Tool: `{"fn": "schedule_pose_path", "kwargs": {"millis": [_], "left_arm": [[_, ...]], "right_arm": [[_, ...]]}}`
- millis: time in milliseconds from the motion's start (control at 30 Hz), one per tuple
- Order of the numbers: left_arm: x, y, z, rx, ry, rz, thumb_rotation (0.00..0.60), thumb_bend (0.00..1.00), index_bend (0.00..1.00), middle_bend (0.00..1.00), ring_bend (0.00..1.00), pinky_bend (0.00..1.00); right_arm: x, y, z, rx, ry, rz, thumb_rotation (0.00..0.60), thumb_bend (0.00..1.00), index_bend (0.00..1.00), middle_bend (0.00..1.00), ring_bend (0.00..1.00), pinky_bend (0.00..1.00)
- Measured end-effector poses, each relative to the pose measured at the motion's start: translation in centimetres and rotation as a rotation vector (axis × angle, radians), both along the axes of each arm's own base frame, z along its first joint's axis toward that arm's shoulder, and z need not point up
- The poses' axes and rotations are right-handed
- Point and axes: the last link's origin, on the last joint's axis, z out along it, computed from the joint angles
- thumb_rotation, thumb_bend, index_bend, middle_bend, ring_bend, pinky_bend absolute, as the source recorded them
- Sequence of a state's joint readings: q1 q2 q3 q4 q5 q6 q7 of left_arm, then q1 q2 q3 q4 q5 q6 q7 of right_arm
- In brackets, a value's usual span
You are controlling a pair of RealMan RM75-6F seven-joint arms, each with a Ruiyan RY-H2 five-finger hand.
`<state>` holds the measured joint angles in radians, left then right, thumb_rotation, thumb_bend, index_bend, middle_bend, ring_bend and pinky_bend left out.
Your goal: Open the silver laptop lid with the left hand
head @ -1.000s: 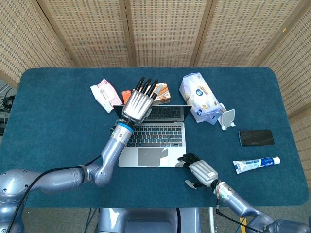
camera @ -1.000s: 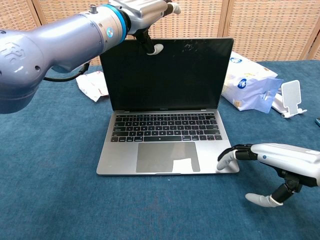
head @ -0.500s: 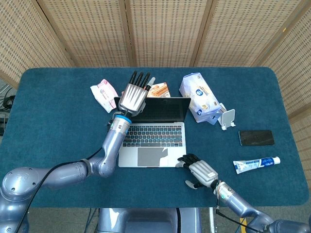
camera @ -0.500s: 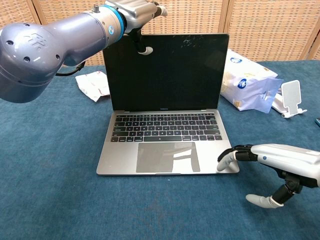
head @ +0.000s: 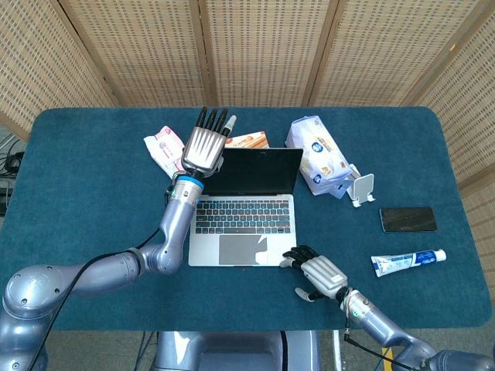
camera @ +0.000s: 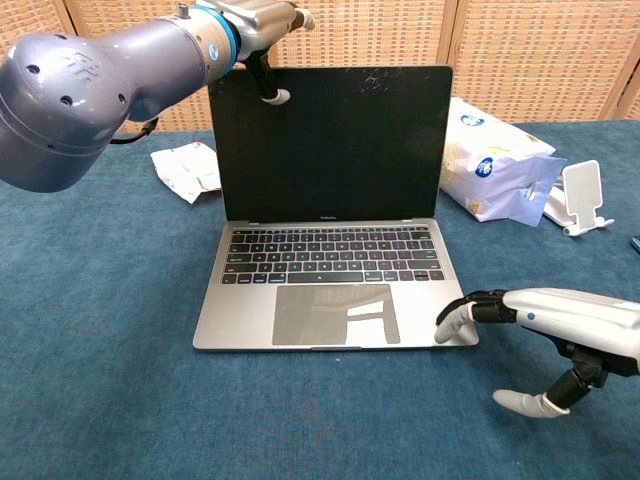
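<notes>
The silver laptop (head: pixel 243 219) stands open in the middle of the table, its dark screen (camera: pixel 330 140) about upright. My left hand (head: pixel 205 147) is at the lid's top left corner. Its fingers stretch flat past the top edge and its thumb (camera: pixel 270 93) hangs in front of the screen. In the chest view the forearm, the wrist, and the back and thumb of that left hand (camera: pixel 250 18) show at the top of the frame. My right hand (camera: pixel 545 320) lies at the laptop's front right corner, fingertips (camera: pixel 452 322) resting on the base and thumb down on the cloth.
A pink wipes pack (head: pixel 164 149) lies left of the lid and an orange box (head: pixel 246 141) behind it. To the right are a blue-white tissue pack (head: pixel 317 154), a white phone stand (head: pixel 360 189), a black phone (head: pixel 407 219) and a toothpaste tube (head: pixel 407 260).
The lid has swung further back, from leaning over the keyboard to about upright. My left hand has gone back and to the left with its top edge. The right hand has stayed put.
</notes>
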<state>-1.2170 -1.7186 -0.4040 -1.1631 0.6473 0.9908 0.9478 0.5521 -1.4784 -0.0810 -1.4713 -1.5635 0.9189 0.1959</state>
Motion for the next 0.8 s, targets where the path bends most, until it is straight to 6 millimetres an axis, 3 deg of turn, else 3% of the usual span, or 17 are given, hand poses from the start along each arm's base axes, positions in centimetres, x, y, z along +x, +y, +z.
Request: {"fn": "schedule_pose_path", "kwargs": {"millis": [267,433,633,800], "left_arm": [[0.2,-1.8,1.6,-0.041,-0.098,-0.035,0.551,0.35,0.0,0.0,0.0,0.0],[-0.7,-3.8,3.4,-0.059,-0.159,-0.057,0.552,0.35,0.0,0.0,0.0,0.0],[-4.5,-6.4,6.9,-0.038,-0.2,-0.037,0.554,0.36,0.0,0.0,0.0,0.0],[-9.1,-9.2,9.9,-0.013,-0.207,0.016,0.555,0.36,0.0,0.0,0.0,0.0]], "right_arm": [[0.7,-0.2,1.9,-0.045,-0.051,0.014,0.6,0.41,0.22,0.15,0.0,0.02],[0.9,-0.6,3.9,-0.091,-0.073,0.023,0.6,0.41,0.22,0.15,0.0,0.02],[0.6,-1.4,6.5,-0.169,-0.076,0.023,0.6,0.41,0.22,0.15,0.0,0.02],[-0.8,-2.0,9.1,-0.259,-0.052,-0.011,0.6,0.41,0.22,0.15,0.0,0.02]]}}
